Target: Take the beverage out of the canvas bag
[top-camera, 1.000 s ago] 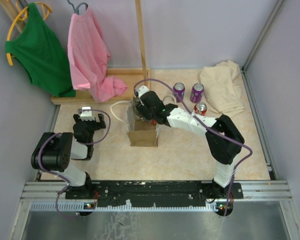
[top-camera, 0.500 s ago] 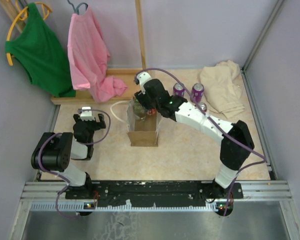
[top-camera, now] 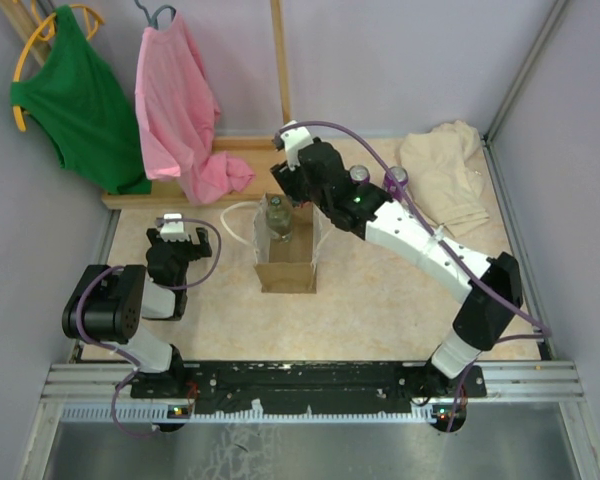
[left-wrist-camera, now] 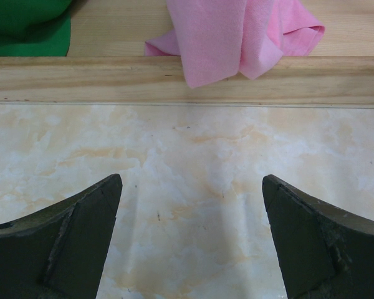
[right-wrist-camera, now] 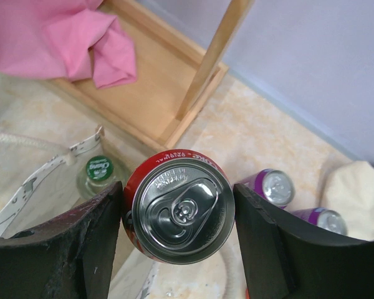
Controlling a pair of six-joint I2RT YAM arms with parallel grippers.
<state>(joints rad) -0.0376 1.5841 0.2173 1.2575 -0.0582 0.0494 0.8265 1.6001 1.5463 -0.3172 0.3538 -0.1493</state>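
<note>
The tan canvas bag (top-camera: 286,266) stands open at the table's middle, with its white handle (right-wrist-camera: 48,175) showing in the right wrist view. My right gripper (right-wrist-camera: 179,215) is shut on a red soda can (right-wrist-camera: 179,205) and holds it above the bag. In the top view this gripper (top-camera: 294,188) hides the can. A bottle with a green cap (top-camera: 277,214) stands inside the bag and also shows in the right wrist view (right-wrist-camera: 98,169). My left gripper (left-wrist-camera: 192,212) is open and empty over bare table at the left (top-camera: 172,236).
Two purple cans (top-camera: 359,174) (top-camera: 396,178) stand behind my right arm, also seen from the right wrist (right-wrist-camera: 274,187) (right-wrist-camera: 322,219). A cream cloth (top-camera: 445,175) lies back right. A wooden rack base (top-camera: 180,190) with pink (top-camera: 185,110) and green (top-camera: 75,100) shirts stands back left.
My right gripper has come up out of the bag, carrying the red can. The green-capped bottle is now uncovered. The left arm has not moved.
</note>
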